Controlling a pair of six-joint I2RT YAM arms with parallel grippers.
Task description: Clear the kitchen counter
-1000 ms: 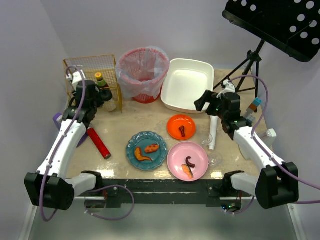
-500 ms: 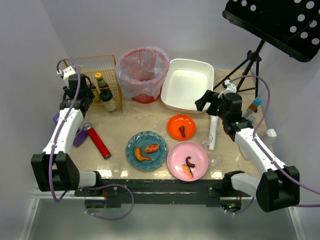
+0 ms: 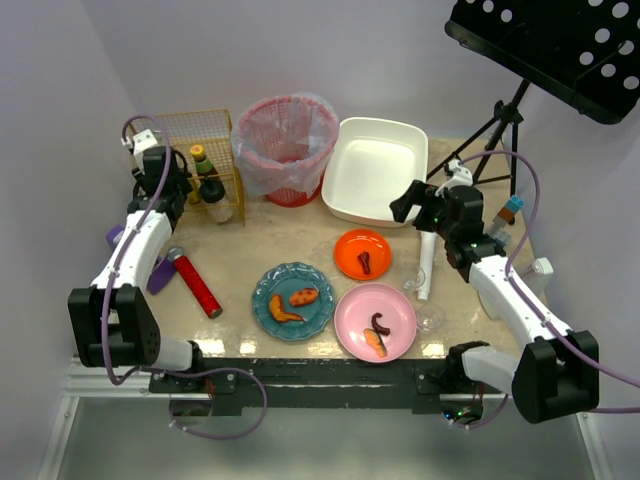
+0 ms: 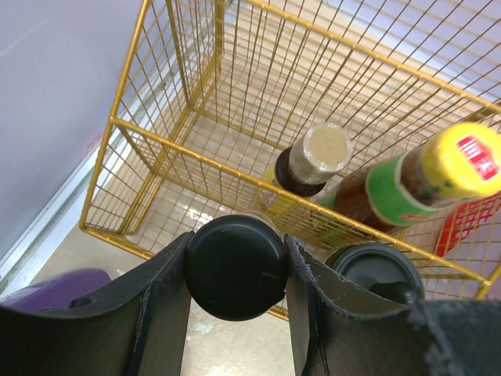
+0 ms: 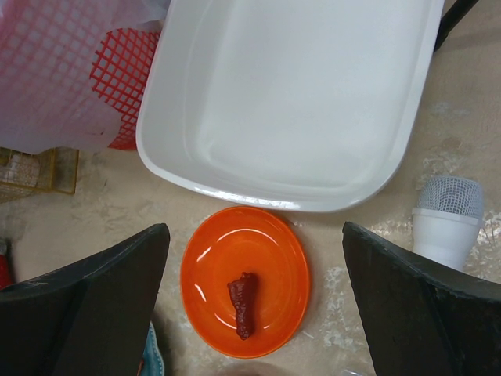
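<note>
beige counter [image 3: 250, 235] spreads under everything, cluttered up front. left pincer [image 4: 235, 270] is pinching a black cap [image 4: 233, 254] right at the basket [image 4: 196, 153] rim. i'd keep it upright, clear the wire, then lower gently. right pincer [image 5: 254, 262] hangs spread by the white tub's front right corner.

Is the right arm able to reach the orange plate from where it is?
Probably yes. The right end effector hangs open behind and to the right of the orange plate, and nothing sits between them. Only a small brown food piece lies on the plate, and the tub stands behind it, out of the way.
</note>
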